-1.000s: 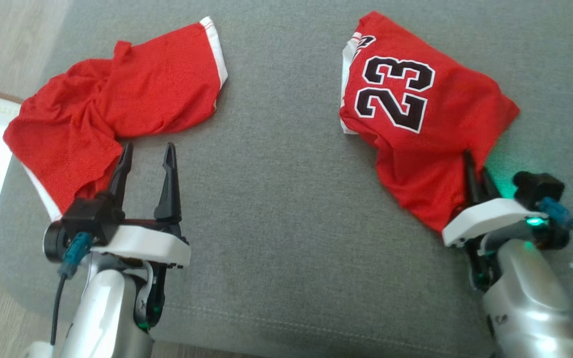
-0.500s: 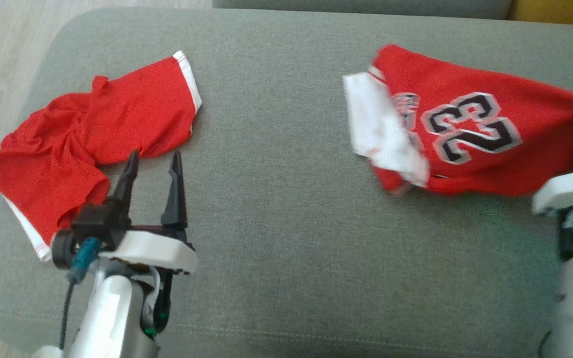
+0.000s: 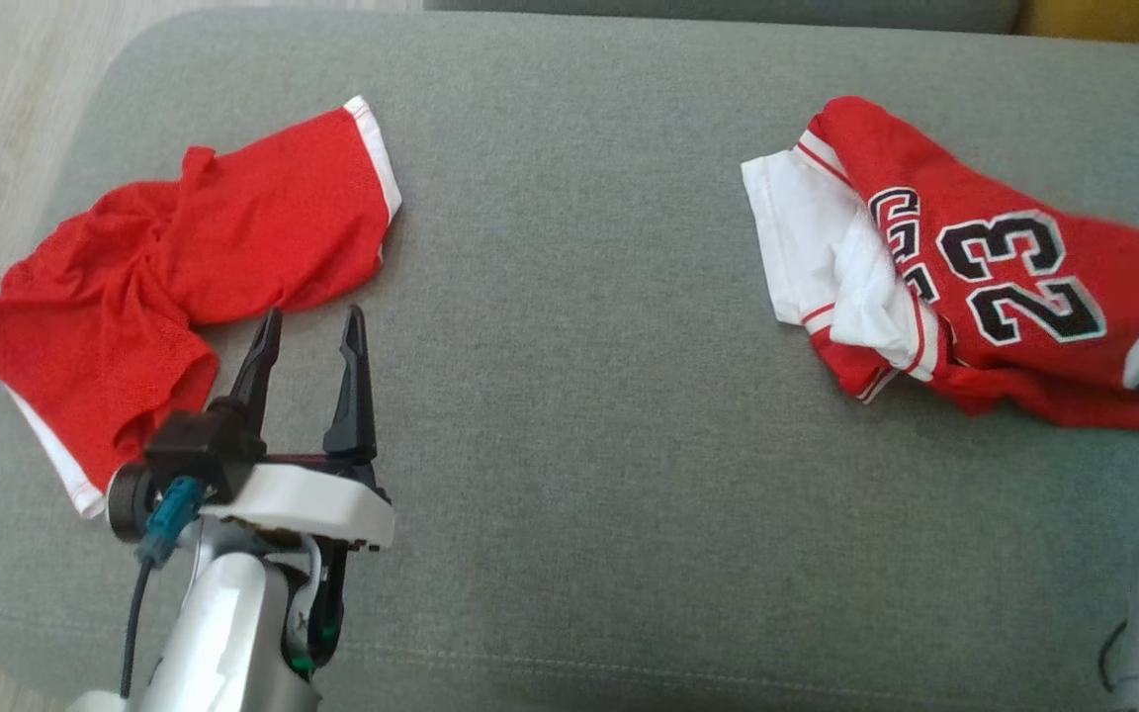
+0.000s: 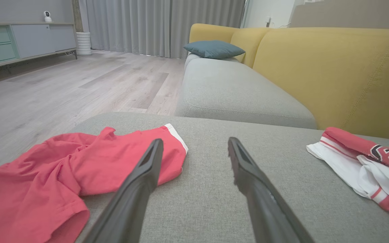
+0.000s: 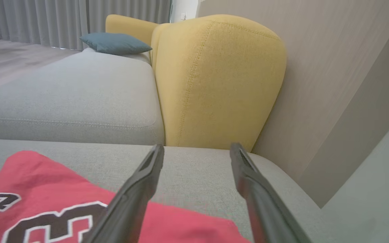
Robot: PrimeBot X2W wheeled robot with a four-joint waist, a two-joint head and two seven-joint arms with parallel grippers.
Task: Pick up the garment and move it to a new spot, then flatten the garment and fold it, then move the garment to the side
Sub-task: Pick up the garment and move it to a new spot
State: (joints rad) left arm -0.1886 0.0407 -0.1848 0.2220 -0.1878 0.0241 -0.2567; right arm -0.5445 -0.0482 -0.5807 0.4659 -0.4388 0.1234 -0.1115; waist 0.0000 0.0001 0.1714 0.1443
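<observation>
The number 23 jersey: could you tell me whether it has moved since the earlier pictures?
Yes. The jersey has shifted right across the grey cushion, farther from the red shorts, which stayed put.

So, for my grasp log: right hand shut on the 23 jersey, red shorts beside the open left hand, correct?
No: the right hand is open, not gripping the 23 jersey; the right wrist view shows it. Red shorts lie beside the open left hand.
</observation>
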